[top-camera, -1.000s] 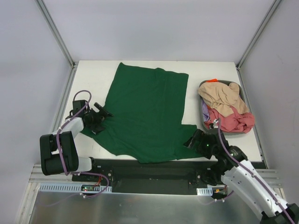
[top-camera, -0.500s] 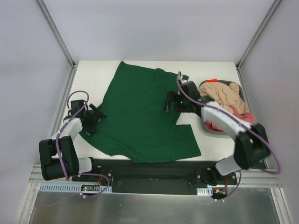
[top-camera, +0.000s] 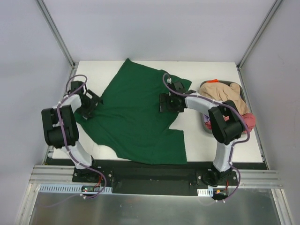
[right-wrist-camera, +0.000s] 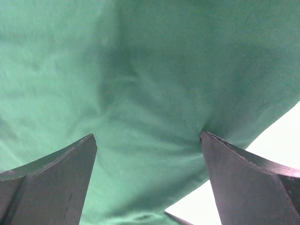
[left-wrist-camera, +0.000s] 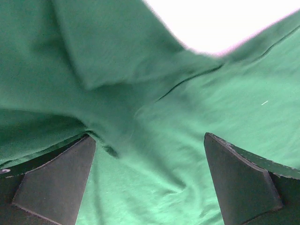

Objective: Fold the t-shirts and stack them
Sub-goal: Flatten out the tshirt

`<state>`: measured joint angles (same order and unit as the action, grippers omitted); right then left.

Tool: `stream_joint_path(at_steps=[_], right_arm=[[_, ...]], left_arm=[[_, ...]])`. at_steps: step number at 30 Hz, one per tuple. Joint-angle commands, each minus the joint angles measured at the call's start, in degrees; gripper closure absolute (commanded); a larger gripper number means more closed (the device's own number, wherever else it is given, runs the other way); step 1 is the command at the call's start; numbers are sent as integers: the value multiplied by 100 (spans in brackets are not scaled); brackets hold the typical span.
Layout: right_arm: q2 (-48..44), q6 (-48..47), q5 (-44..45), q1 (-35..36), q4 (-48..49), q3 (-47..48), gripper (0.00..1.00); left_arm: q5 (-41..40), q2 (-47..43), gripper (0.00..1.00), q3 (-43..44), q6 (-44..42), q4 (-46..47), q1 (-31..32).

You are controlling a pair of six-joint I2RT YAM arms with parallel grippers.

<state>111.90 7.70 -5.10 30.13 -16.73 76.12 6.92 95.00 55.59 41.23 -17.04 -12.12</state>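
Note:
The large dark green t-shirt (top-camera: 136, 115) lies spread on the white table, its near hem by the front edge. My left gripper (top-camera: 89, 104) is open and sits on the shirt's left sleeve; in the left wrist view (left-wrist-camera: 147, 136) wrinkled green cloth (left-wrist-camera: 154, 93) fills the gap between the fingers. My right gripper (top-camera: 168, 102) is open on the shirt's right side near its edge; the right wrist view (right-wrist-camera: 146, 135) shows green cloth (right-wrist-camera: 150, 70) between the fingers and bare table at the lower right. The beige t-shirt (top-camera: 224, 96) and the pink-red t-shirt (top-camera: 248, 121) lie crumpled in a basket.
The dark grey basket (top-camera: 202, 87) stands at the table's right side, with an orange bit (top-camera: 214, 80) at its far rim. My right arm's elbow (top-camera: 225, 123) hangs over its near part. Metal frame posts rise at the back corners.
My right arm swung from the near right edge across to the shirt's right middle. My left gripper moved back and left. The green shirt shifted and turned slightly to the left.

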Motion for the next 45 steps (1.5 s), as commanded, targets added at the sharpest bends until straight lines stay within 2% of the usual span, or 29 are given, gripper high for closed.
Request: stream_joint_path(at_steps=[1, 6, 9, 12, 15, 19, 22, 25, 29, 33, 40, 45], right_arm=[[-878, 564, -62, 562, -419, -1245, 4], [-1959, 1548, -587, 1950, 63, -2460, 4], [-2338, 1349, -886, 2855, 258, -2436, 4], [-2505, 1129, -686, 3060, 180, -2216, 4], [-2778, 795, 69, 2772, -522, -1926, 4], [-3051, 513, 475, 2008, -919, -1645, 4], [-2955, 294, 475, 1471, -911, -1416, 4], [-2534, -84, 475, 1119, -823, -1065, 4], [-1507, -506, 292, 653, -840, -48, 4], [-329, -909, 221, 398, -1147, 1105, 4], [1095, -1131, 257, 125, -1359, 2388, 4], [1843, -920, -85, -217, -1920, 3075, 4]], left_arm=[[441, 1175, 1, 1372, -11, 34, -71], [1311, 2767, 1, 3227, 157, 25, 86], [1645, 3400, 1, 4386, -167, -97, 411], [1742, 3674, 1, 5161, -414, -195, 806], [2050, 3684, 1, 5689, -799, -326, 1079], [1622, 2948, 1, 5332, -1108, -598, 1203], [525, 2227, 1, 4726, -1100, -984, 1203], [-189, 1541, 1, 4155, -1144, -1205, 1194], [-174, 951, 1, 3337, -1144, -1214, 1203], [20, 906, 1, 2809, -1118, -1214, 1194], [336, 1512, 1, 2702, -1109, -1214, 1045], [-225, 1776, 1, 2921, -1126, -1223, 1019]])
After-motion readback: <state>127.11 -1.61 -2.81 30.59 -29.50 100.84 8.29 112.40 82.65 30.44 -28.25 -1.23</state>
